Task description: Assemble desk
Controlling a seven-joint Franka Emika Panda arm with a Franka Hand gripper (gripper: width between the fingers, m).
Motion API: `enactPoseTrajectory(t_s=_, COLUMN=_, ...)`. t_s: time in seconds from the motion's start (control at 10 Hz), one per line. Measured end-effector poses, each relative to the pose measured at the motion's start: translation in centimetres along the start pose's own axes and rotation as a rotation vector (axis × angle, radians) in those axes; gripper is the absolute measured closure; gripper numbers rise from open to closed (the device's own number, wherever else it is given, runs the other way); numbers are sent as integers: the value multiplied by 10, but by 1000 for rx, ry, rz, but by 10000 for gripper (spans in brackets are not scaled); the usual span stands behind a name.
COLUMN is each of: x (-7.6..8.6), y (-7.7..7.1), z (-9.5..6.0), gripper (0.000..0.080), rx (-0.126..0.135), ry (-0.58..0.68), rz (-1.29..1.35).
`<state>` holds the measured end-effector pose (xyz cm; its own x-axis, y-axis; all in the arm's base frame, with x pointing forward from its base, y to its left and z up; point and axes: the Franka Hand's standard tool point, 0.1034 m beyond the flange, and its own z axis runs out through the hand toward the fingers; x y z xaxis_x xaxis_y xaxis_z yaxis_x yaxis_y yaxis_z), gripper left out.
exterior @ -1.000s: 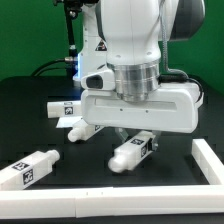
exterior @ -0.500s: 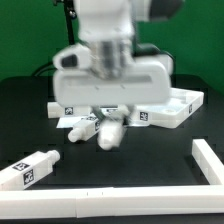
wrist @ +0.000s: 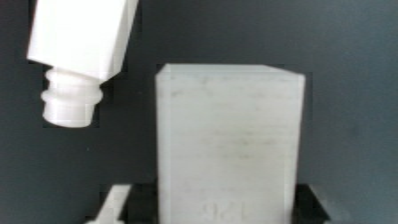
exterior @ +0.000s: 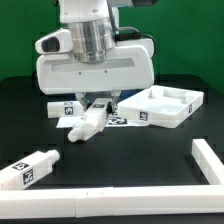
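One leg in hand: found white-bodied two-finger gripper [exterior: 97, 103] clamped on white blocky plastic leg [wrist: 226, 140], probably across its flat sides to stop twisting. Held low over black table [exterior: 140, 165], just beside second white plastic leg [wrist: 84, 50] with peg end, lying flat; touching or not, hard to tell. Spotted third tagged white leg [exterior: 30, 168] well apart, near white raised border rail [exterior: 110, 205]. Logged wide white rimmed plastic desk top [exterior: 168, 103] toward exterior view's right, rim up like a tray, nothing visible inside, presumably waiting for legs.

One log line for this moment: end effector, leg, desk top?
end effector: shut on desk leg | desk top: exterior view's right, no leg fitted | loose leg: lying at exterior view's left
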<state>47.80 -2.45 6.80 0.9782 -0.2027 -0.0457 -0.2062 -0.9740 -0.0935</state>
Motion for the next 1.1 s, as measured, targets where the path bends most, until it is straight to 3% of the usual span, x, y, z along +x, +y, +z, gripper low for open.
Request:
enactPoseTrajectory(t_s=0.1, x=-1, y=5, z=1, gripper=515, rx=0, ry=0, rz=-30)
enactPoseTrajectory(t_s=0.2, x=-9, y=24, z=4, gripper=515, rx=7, ry=0, rz=-67)
enactPoseTrajectory(t_s=0.5, x=-40, y=103, z=2, gripper=515, rx=-23, ry=1, rz=-152)
enactPoseTrajectory(t_s=0.6, x=-42, y=117, z=7, gripper=515, rx=-21, ry=10, rz=-159)
enactPoseTrajectory(t_s=1.0, x=-44, y=116, z=10, gripper=515, rx=-17, ry=2, rz=-186)
enactPoseTrajectory(t_s=1.1, x=-51, y=137, z=21, gripper=515, rx=-12, ry=-10, rz=-220)
